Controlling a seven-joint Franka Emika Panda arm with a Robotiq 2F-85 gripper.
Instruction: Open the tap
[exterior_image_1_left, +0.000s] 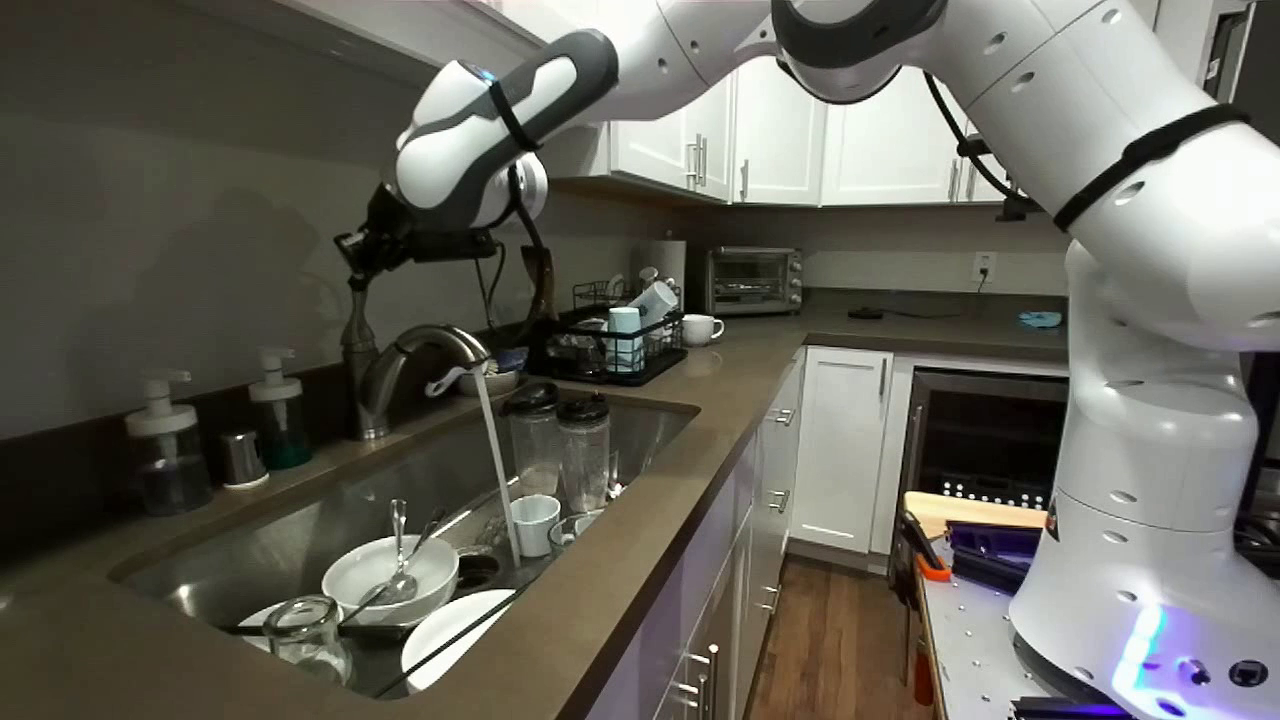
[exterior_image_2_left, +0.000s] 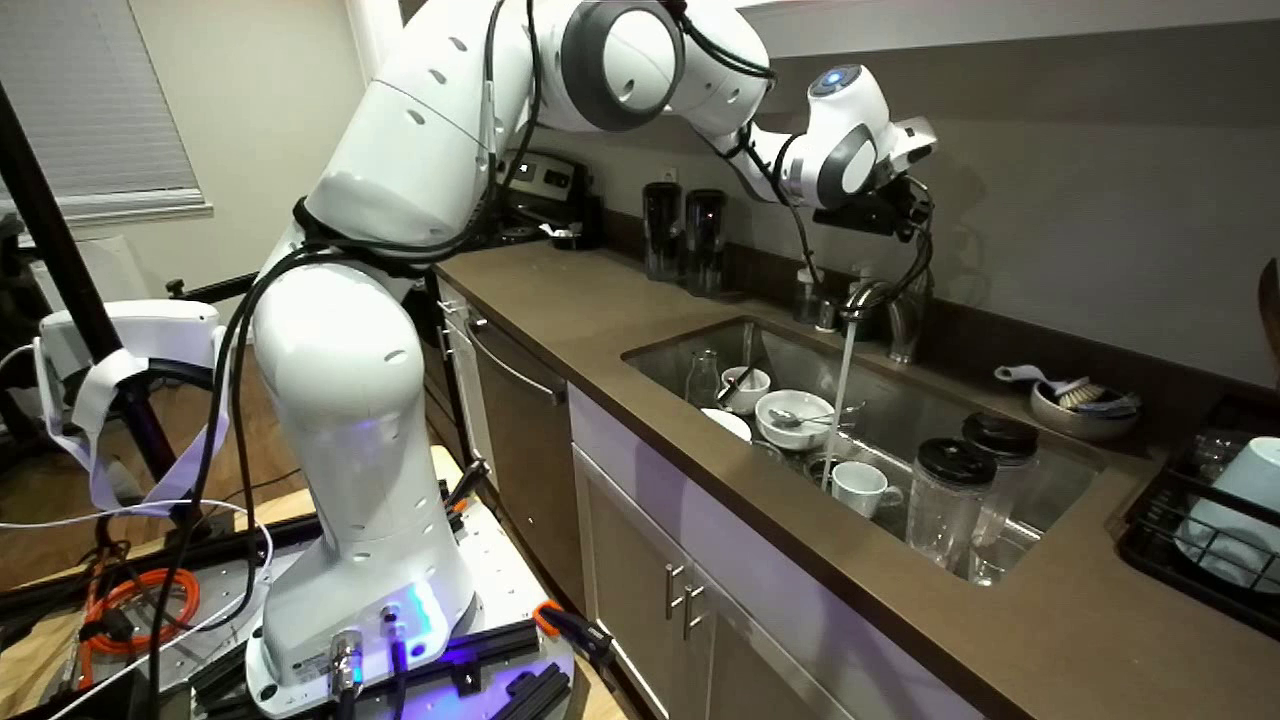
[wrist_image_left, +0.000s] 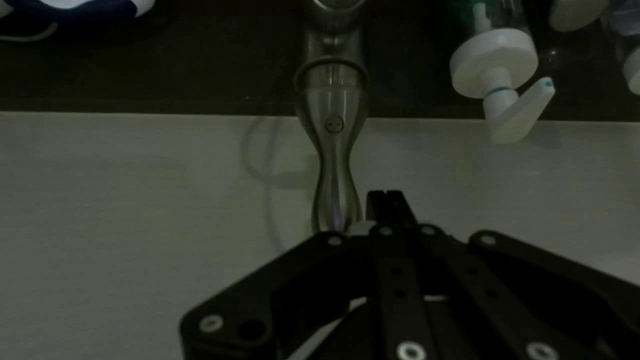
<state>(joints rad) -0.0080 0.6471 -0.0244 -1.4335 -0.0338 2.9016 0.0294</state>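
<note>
Tap (exterior_image_1_left: 380, 376) lever (wrist_image_left: 333, 155) upright, top end right by hand (wrist_image_left: 385, 196); hand pinched together, contact unclear. Water (exterior_image_1_left: 495, 450) already running tho.

I've got white cabinets (exterior_image_1_left: 845, 450) high and low, plus a brown wood floor (exterior_image_1_left: 825, 640). Window blinds (exterior_image_2_left: 80, 100) are down, and the grey wall (exterior_image_1_left: 150, 150) looks kinda dim.

The tap (exterior_image_1_left: 374, 392), brushed silver-grey metal, stands upright at the back rim of the sink (exterior_image_1_left: 250, 545). Its thick gooseneck spout (exterior_image_1_left: 442, 338) arches out over the sink; its narrow-waisted handle (wrist_image_left: 334, 150) points upward. Water (exterior_image_1_left: 492, 430) falls from the spout into the sink in a thin stream.
</note>
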